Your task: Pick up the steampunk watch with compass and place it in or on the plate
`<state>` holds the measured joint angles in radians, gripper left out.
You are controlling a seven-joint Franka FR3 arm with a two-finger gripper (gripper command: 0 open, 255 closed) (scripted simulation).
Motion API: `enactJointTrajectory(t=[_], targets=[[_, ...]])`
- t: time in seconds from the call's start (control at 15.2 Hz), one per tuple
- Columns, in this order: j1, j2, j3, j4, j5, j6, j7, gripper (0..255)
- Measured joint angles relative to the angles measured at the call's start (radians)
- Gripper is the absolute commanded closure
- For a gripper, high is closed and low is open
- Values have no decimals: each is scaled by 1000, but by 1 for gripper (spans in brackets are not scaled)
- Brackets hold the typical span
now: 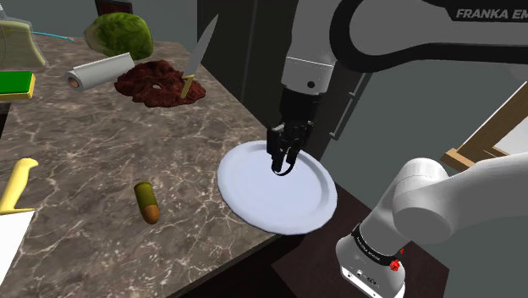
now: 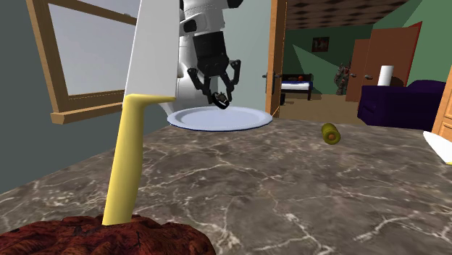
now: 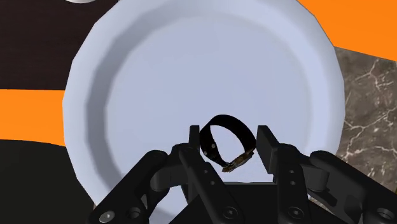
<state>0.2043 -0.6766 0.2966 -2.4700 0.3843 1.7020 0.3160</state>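
A black-strapped watch with a small brass case [image 3: 227, 141] hangs clasped between my two black fingers, held just above the middle of a white plate [image 3: 159, 63]. In the shoulder view my gripper [image 1: 282, 164] points down over the plate [image 1: 254, 212] with the watch [image 1: 284, 168] as a dark loop at its tips. The second exterior view shows the gripper [image 2: 219, 96] a short way above the plate [image 2: 246, 119], the watch [image 2: 222, 101] dangling from it, clear of the plate's surface.
The plate sits at the marble counter's [image 1: 101, 169] near corner, partly over its edge. An olive-brown cylinder [image 1: 147, 203] lies on the counter beside it. Farther back a yellow-handled knife [image 1: 196, 59] stands in a dark red lump [image 1: 156, 83], next to a white roll [image 1: 100, 70].
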Motion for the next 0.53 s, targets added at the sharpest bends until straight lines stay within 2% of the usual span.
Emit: enactJointTrajectory(t=[0.2, 0.53], targets=[[2, 6, 9, -31, 7, 37, -6, 255], [3, 4, 11, -44, 10, 48, -8, 255]])
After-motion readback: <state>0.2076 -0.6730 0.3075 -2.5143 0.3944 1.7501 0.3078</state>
